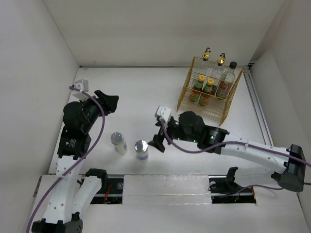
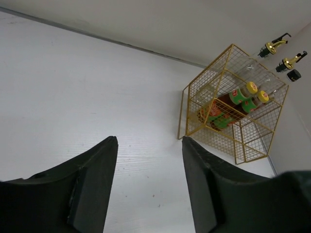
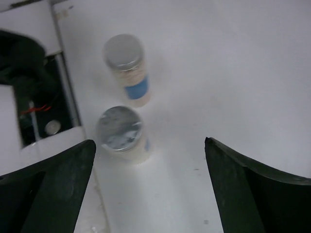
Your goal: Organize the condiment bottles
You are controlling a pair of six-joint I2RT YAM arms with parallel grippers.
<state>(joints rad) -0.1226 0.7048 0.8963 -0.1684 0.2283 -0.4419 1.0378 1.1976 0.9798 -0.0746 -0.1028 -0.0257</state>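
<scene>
Two short silver-lidded jars stand upright in the lower middle of the top view, the left jar (image 1: 118, 142) and the right jar (image 1: 141, 149) close together but apart on the white table (image 1: 146, 92). The right gripper (image 1: 156, 136) sits just to the right of them, its fingers spread wide with nothing between them. In its wrist view both jars show in the upper left, outside the gap.

The left gripper (image 1: 112, 103) is at the left of the frame, well apart from the jars, jaws parted and empty.

In the upper right stands the yellow wire basket (image 1: 187, 94). It holds two red-sauce bottles (image 1: 198, 87) with orange caps and the taller black-capped bottle (image 1: 227, 80). Two glass cruets (image 1: 207, 54) with gold spouts seem to stand along its far side, though their clear bodies are hard to make out.
</scene>
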